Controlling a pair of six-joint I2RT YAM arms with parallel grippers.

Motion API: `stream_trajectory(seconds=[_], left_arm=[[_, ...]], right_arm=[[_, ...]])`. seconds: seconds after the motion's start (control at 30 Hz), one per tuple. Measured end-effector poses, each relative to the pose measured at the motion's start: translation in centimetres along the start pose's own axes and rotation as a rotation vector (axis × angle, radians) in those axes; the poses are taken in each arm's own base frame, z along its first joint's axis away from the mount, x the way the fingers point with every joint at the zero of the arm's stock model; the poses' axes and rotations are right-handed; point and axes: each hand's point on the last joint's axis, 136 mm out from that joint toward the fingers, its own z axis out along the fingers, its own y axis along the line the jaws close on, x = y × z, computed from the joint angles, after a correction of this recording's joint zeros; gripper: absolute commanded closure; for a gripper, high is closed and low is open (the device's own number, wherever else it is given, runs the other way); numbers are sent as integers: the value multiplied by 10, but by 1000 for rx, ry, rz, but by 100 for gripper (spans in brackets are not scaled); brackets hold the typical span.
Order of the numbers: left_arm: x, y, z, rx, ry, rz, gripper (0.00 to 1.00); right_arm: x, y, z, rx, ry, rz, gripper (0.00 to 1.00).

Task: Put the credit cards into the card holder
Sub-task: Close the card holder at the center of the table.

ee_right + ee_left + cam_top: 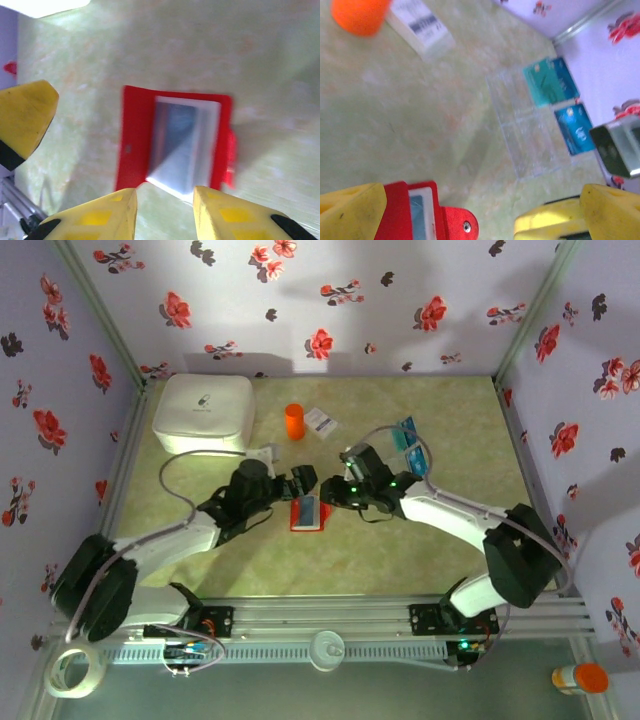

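Yellow fingers (100, 215) of the right gripper (164, 192) stand partly apart with nothing between them over the open wallet (132, 115) at mid-table, so the wide-open left gripper (485, 200) should pin it flat while cards (552, 82) from beside the right wall slide squarely into the pale pocket (185, 145).

White rounded box (203, 412), orange cylinder (294, 421) beside white printed card (320, 421)
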Motion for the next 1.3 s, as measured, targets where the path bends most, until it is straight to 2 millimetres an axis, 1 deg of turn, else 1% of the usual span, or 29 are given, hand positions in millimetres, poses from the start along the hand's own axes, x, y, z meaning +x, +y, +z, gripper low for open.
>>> stream_trajectory(seconds=[0.1,0.2,0.3,0.37,0.43,0.5,0.57,0.67,0.8,0.9,1.0,1.1,1.3], left_arm=[[-31,7,-28,-24,-97,-22,0],[-51,22,-57,-74,-181,-42,0],[-55,40,-74,-138,-214,-56,0],[-49,53,-77,-186,-203,-60,0],[-40,64,-77,-231,-174,-60,0],[-30,76,-75,-275,-138,-60,0],[-21,85,-71,-313,-100,-59,0],[-9,97,-66,-358,-50,-50,0],[6,109,-58,-400,28,-12,0],[15,113,-51,-416,89,18,0],[22,113,-44,-416,137,47,0],[31,113,-37,-414,184,83,0],[52,106,-20,-402,283,170,0]], right_arm=[[-6,32,10,-33,6,-42,66],[-12,59,28,-53,23,-74,66],[-14,76,54,-54,54,-101,67],[-11,79,71,-41,83,-116,69],[-6,74,86,-12,117,-129,72],[3,63,96,24,153,-140,75],[8,54,95,61,177,-146,77],[11,43,91,87,178,-147,79],[26,11,84,146,202,-126,81],[38,-11,81,189,223,-111,81],[45,-28,79,212,228,-97,81],[45,-33,77,208,213,-90,81],[43,-36,75,198,190,-82,82]])
